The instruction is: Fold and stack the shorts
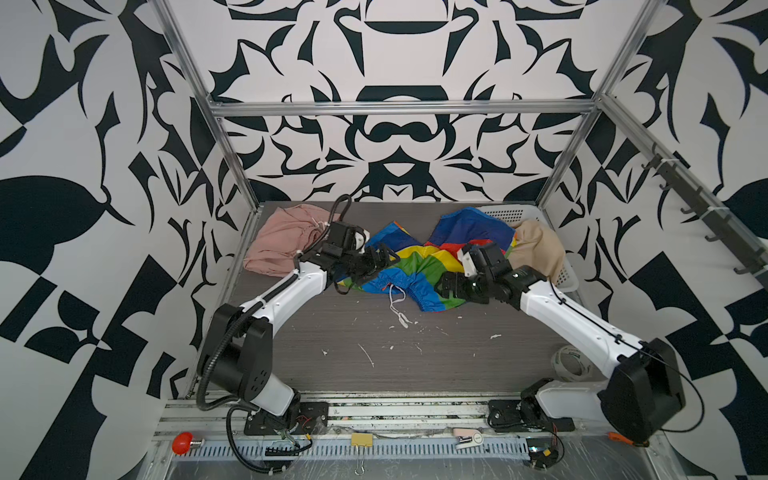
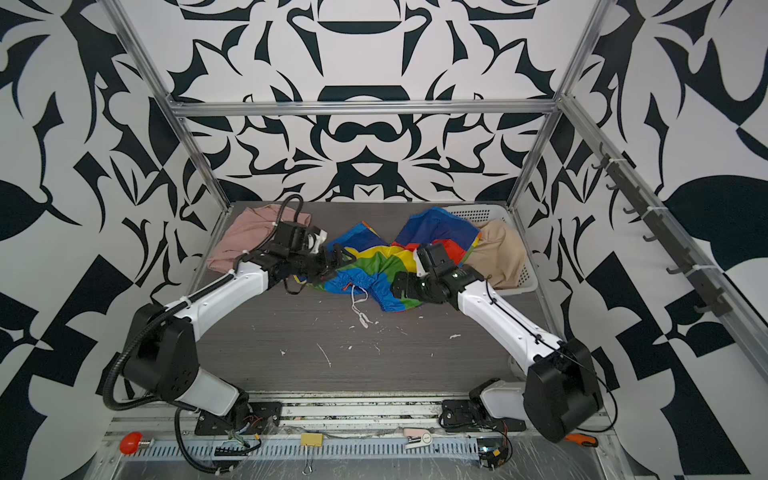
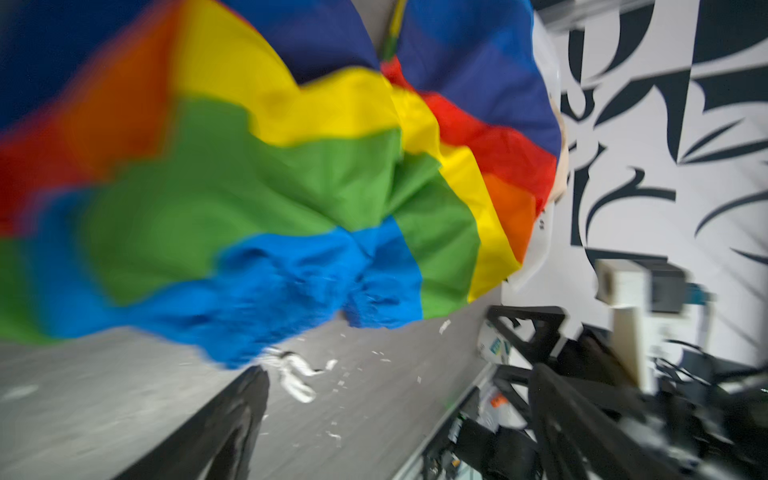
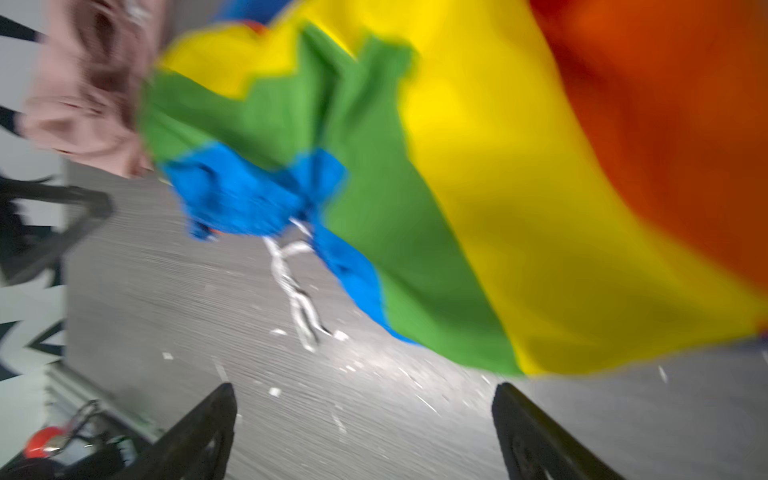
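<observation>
**Rainbow shorts (image 1: 419,257) lie crumpled mid-bench (image 1: 374,365), with a wide pincer at each end of the waistband (image 1: 399,282).**

The blue waistband runs 9 to 3 o'clock along the near edge, and the legs fan toward 12. The left pincer (image 1: 376,264), jaws wide and empty, sits at the 9 o'clock end. The right pincer (image 1: 450,288), equally wide and empty, sits at the 3 o'clock end, cloth just ahead of it. Each arm is nearest its own corner. Pink shorts (image 1: 282,241) lie at 10 o'clock, and tan shorts (image 1: 536,245) drape the basket (image 1: 511,214) at 2.
</observation>
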`<move>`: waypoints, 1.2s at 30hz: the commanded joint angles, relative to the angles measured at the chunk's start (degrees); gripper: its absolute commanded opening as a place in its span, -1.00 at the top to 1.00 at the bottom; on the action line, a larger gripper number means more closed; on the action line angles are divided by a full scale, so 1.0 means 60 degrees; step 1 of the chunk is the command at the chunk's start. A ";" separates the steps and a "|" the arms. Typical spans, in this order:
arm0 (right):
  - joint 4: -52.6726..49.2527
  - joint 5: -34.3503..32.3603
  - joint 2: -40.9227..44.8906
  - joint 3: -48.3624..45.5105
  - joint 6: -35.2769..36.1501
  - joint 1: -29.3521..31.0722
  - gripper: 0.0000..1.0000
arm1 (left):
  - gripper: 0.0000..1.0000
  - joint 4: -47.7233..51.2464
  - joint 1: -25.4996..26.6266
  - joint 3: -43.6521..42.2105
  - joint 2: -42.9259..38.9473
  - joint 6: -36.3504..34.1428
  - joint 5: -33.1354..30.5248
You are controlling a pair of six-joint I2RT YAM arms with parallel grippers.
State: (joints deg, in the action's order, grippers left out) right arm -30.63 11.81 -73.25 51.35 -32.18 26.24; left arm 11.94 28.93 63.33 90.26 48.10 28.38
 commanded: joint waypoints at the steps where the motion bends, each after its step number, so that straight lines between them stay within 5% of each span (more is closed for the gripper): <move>1: 0.0401 -0.0229 0.0377 -0.0929 -0.0487 -0.0001 -0.99 | -0.98 -0.1116 0.0694 -0.0054 0.0459 0.1202 0.0390; 11: 0.2462 -0.0437 -0.1767 -0.0871 -0.0628 -0.0012 -0.98 | -0.98 -0.2201 0.0910 -0.1119 0.0245 0.2259 0.0402; 13: 0.2857 -0.0325 -0.2179 -0.0648 -0.0858 -0.0008 -0.84 | -0.99 -0.2195 0.0885 -0.1397 -0.0050 0.2337 0.0326; 15: 0.3244 -0.0203 -0.2522 -0.0454 -0.1123 0.0014 -0.53 | -0.98 -0.2238 0.0802 -0.1715 -0.0334 0.2496 0.0307; 20: 0.3664 -0.0050 -0.3141 0.0566 -0.1634 0.0428 0.67 | -0.98 -0.3471 0.0341 -0.3118 -0.1077 0.4051 0.0534; 23: 0.3597 -0.0155 -0.3413 0.1369 -0.1879 0.0915 1.00 | -0.98 -0.5059 0.0279 -0.3965 -0.1301 0.5457 0.0605; 29: 0.3853 -0.0050 -0.4410 0.3049 -0.2594 0.1769 1.00 | -0.98 -0.7198 -0.0154 -0.5457 -0.1827 0.7622 0.0197; 36: 0.4099 0.0247 -0.5864 0.4680 -0.3174 0.2622 1.00 | -0.98 -0.5127 -0.1211 -0.6552 -0.4418 0.7589 -0.1101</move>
State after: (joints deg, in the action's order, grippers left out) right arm -7.90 11.77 -107.04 76.29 -48.56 40.40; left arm -22.37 22.65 25.08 68.25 91.31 26.24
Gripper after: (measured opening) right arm 0.044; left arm 0.992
